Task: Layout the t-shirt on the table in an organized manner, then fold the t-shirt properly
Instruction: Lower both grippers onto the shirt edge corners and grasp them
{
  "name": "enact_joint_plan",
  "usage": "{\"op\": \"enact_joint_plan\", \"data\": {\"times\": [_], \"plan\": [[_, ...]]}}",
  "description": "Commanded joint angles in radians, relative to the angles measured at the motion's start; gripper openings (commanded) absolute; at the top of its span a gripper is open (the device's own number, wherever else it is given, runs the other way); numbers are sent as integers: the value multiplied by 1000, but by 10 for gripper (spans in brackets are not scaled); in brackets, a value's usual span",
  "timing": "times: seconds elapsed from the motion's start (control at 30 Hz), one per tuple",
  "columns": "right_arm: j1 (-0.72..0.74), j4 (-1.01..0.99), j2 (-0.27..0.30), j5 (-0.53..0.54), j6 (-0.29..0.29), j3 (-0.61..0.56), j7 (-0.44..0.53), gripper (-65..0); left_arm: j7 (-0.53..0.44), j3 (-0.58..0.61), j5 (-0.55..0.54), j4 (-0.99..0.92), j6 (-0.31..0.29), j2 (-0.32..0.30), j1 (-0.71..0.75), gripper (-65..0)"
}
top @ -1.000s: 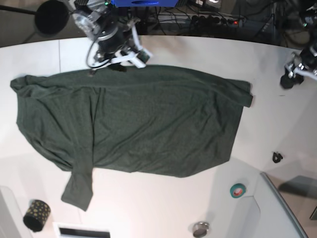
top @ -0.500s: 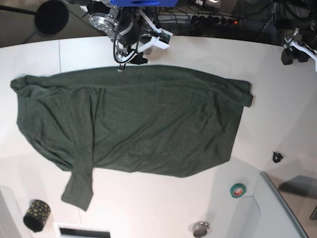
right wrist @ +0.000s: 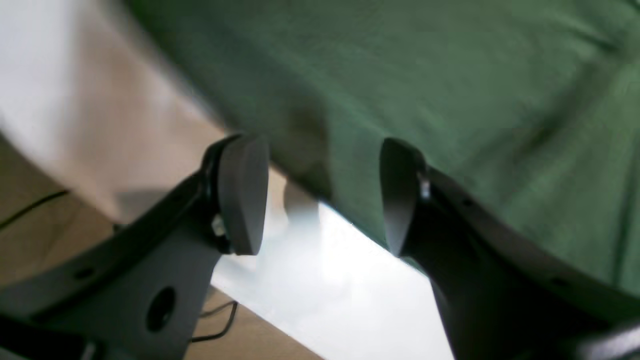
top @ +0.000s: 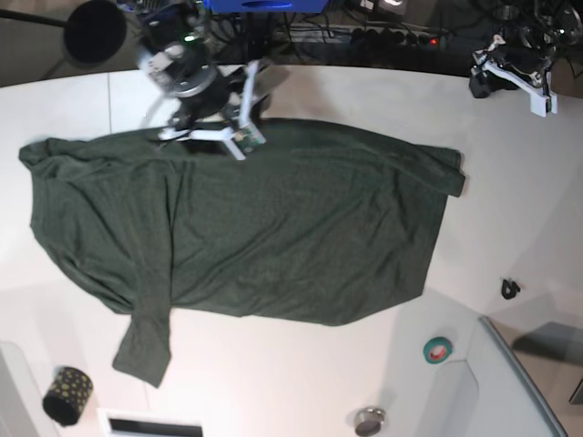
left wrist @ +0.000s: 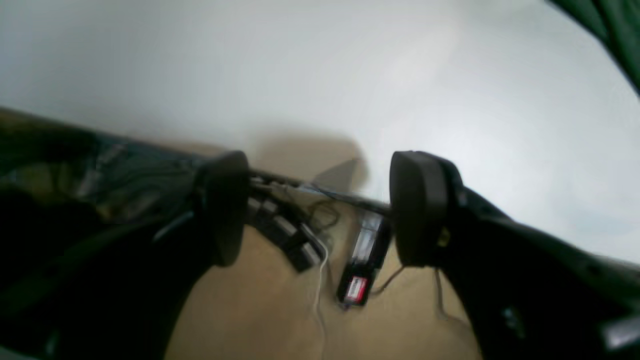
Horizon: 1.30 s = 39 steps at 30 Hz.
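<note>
One t-shirt (top: pixel 255 218), dark green, spread flat across the middle of the white table (top: pixel 510 200). One sleeve trails toward the near edge at lower left; the rest lies broad with soft wrinkles. Its far hem runs close to the table's far curved edge.

Near edge, counted: one dark spotted cup (top: pixel 67 395), one small round metal piece (top: pixel 369 421), one teal tape ring (top: pixel 437 349), one small black clip (top: pixel 510 289), one grey raised tray (top: pixel 519 382) at the corner. All lie apart from the shirt.

Open room: a bare white strip on the near side between shirt and small items, and a wide bare stretch on the side where my left arm works.

My right gripper (right wrist: pixel 315 195) hangs over the shirt's far hem. Fingers (right wrist: pixel 242 195) stand apart, nothing between them; cloth and table edge show through the gap. I cannot tell if the tips touch the fabric. In the base view this gripper (top: pixel 219 127) sits at the shirt's far edge.

My left gripper (left wrist: pixel 320 207) is off at the far corner of the table, well apart from the shirt; only a scrap of green shows at the top right corner of its wrist view. Fingers (left wrist: pixel 420 207) spread wide, holding nothing. In the base view it (top: pixel 510 68) is near the table's far rim.

Farthest: beyond the rim, floor with cables and one power strip (left wrist: pixel 285 235). One small black box with a red-and-white label (left wrist: pixel 356 289); writing too blurred to read. No other lettering legible.
</note>
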Motion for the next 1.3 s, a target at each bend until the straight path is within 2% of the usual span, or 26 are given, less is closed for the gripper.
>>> {"op": "enact_joint_plan", "data": {"times": [0.0,0.1,0.3,0.47,0.53,0.63,0.7,0.8,0.9,1.27], "plan": [[-19,39,13,34,0,14,7,-317,-9,-3,-10,12,-10,-11,-7,-232],[-39,102,36,106,-5,55,7,-317,-3,-3,-10,12,-10,-5,-39,-232],[-41,125,28,109,-7,206,4,-317,72,-3,-10,47,-10,-5,-79,-232],[-56,123,-27,114,0,427,4,-317,71,1,-12,49,-10,24,-94,-232],[-55,122,-33,193,1,525,4,-317,71,3,-12,46,-10,35,-97,-232],[-55,119,-25,408,3,674,3,-317,69,3,-12,44,-10,51,-99,-232],[-59,99,-16,510,4,744,3,-317,69,3,-12,44,-10,52,-103,-232],[-58,36,13,592,61,781,3,-317,68,4,-9,34,-10,54,-132,-230],[-55,-7,10,611,101,821,3,-317,68,4,-9,17,-10,52,-149,-230],[-58,-44,13,614,107,878,3,-317,68,4,-1,-80,-10,47,-241,-230]]}}
